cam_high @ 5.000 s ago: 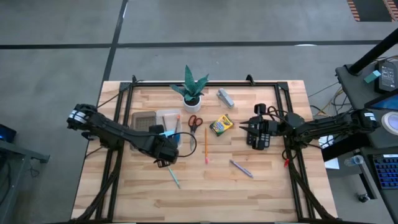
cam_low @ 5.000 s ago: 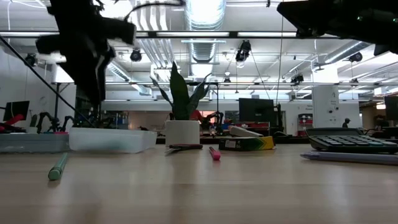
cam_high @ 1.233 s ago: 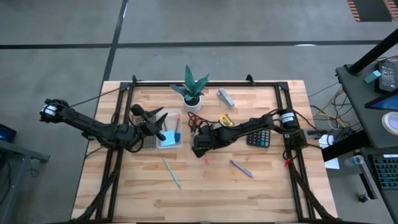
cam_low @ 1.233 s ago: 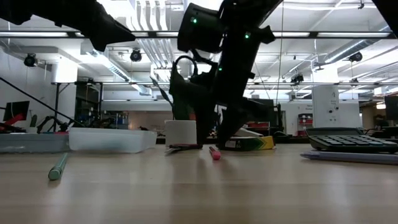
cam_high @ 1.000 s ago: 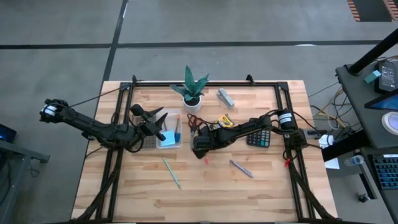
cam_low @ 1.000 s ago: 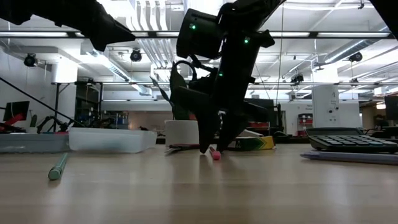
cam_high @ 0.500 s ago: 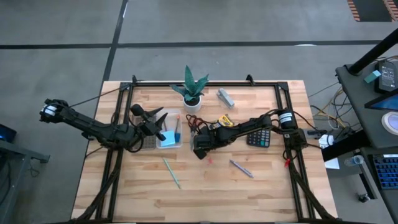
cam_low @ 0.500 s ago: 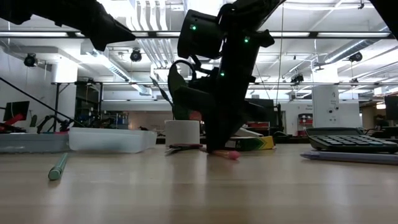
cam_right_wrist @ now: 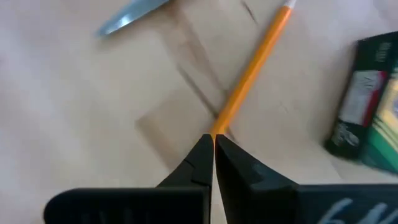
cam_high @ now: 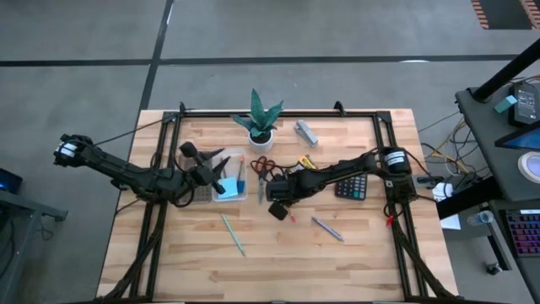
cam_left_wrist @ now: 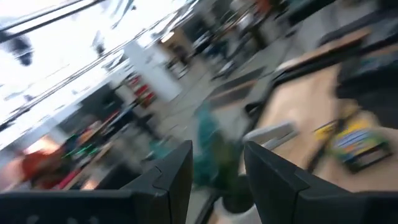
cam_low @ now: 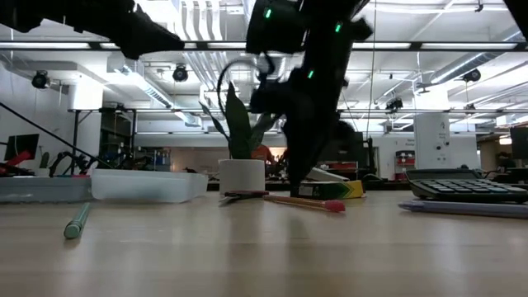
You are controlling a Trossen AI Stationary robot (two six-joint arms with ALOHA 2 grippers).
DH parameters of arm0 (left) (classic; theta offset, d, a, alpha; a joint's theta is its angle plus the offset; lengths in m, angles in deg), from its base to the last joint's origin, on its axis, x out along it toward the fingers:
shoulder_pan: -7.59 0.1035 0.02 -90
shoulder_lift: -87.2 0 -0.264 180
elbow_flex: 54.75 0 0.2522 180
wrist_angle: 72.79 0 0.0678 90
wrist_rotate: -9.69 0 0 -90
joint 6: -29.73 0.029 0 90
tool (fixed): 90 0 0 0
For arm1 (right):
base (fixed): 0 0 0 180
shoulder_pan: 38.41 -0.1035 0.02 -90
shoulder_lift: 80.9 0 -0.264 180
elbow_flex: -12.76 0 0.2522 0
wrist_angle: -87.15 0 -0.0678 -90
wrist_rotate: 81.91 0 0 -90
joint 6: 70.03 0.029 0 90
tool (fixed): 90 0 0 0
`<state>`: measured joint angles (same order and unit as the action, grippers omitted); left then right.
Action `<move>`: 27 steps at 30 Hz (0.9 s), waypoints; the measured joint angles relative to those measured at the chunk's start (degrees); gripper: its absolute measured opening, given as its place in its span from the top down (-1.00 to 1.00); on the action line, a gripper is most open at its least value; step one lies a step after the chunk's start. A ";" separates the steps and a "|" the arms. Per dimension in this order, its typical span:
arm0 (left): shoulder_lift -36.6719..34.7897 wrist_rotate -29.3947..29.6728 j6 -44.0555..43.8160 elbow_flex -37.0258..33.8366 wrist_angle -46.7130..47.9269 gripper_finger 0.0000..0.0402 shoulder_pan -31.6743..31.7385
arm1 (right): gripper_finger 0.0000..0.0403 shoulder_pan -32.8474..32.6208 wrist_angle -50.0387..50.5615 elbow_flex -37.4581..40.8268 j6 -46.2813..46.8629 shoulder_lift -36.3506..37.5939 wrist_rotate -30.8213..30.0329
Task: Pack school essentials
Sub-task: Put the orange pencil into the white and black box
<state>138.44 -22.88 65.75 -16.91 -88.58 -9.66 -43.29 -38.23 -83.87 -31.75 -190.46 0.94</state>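
Observation:
An orange pencil (cam_right_wrist: 249,68) with a pink eraser end (cam_low: 334,205) lies under my right gripper (cam_right_wrist: 213,138), which is shut just over it at mid-table (cam_high: 278,208), between the red-handled scissors (cam_high: 264,165) and a purple pen (cam_high: 327,228). The yellow-green crayon box (cam_high: 299,169) lies just beyond. My left gripper (cam_high: 221,163) hovers level over the clear box (cam_high: 229,175), which holds the light-blue notepad (cam_high: 226,187). Its fingers (cam_left_wrist: 177,180) stand apart with nothing between them. A teal pen (cam_high: 232,232) lies on the table nearer the front. My right gripper has its two fingertips shut just over the pencil's shaft (cam_right_wrist: 219,127), slanting steeply down from the table's right side. A long orange stretch runs on past the fingers; the rest is hidden under them. The pencil lies on the table.
A potted plant (cam_high: 259,118) stands at the far middle, with a grey oblong thing (cam_high: 305,131) to its right. A calculator (cam_high: 350,187) lies under the right arm. A grey tray (cam_high: 196,165) sits left of the clear box. Bare wood spreads along the near edge.
My right gripper has come down to the pencil, rolled and shut. The pencil has turned about: it pointed from far to near, and its pink eraser end has swung toward the table's right.

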 joint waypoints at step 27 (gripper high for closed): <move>-0.51 -30.09 -5.68 -0.07 -3.38 0.36 0.07 | 0.96 -4.28 -36.23 24.70 1.11 10.88 -17.56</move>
<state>137.94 -52.98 60.08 -16.97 -91.96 -9.60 -47.57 -74.46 -59.17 -30.65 -179.57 -16.62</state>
